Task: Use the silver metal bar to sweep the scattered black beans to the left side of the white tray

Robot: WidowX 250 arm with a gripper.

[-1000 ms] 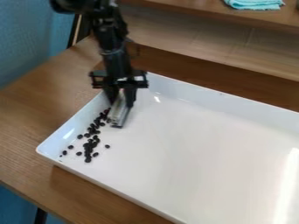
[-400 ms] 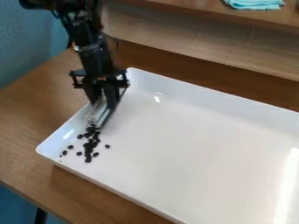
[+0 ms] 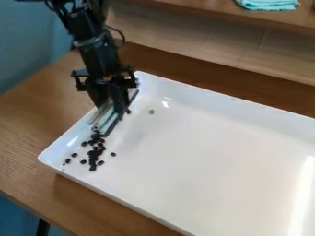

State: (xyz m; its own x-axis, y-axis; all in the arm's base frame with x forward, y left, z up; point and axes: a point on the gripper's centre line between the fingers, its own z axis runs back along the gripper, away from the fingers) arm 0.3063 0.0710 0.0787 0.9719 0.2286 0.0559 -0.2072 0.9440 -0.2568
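- Tray [image 3: 203,152]: white, raised rim on the tabletop [image 3: 37,115]; its floor extends broadly right and near from the claw [image 3: 112,109].
- Claw: positioned inside the left wall, close to the rim; fingers clamped on the silvery tool [image 3: 108,122].
- Arm [image 3: 93,48]: enters from the upper left, inclined downward and slightly right.
- Tool: tilted, lower edge just beside the dark beans [image 3: 93,156], which are clustered toward the left corner.
- Stray bean [image 3: 152,111]: right of the claw.

The wooden table [image 3: 27,143] carries a large white tray [image 3: 203,156], which lies directly on its brown surface. The tray is placed at a slant.
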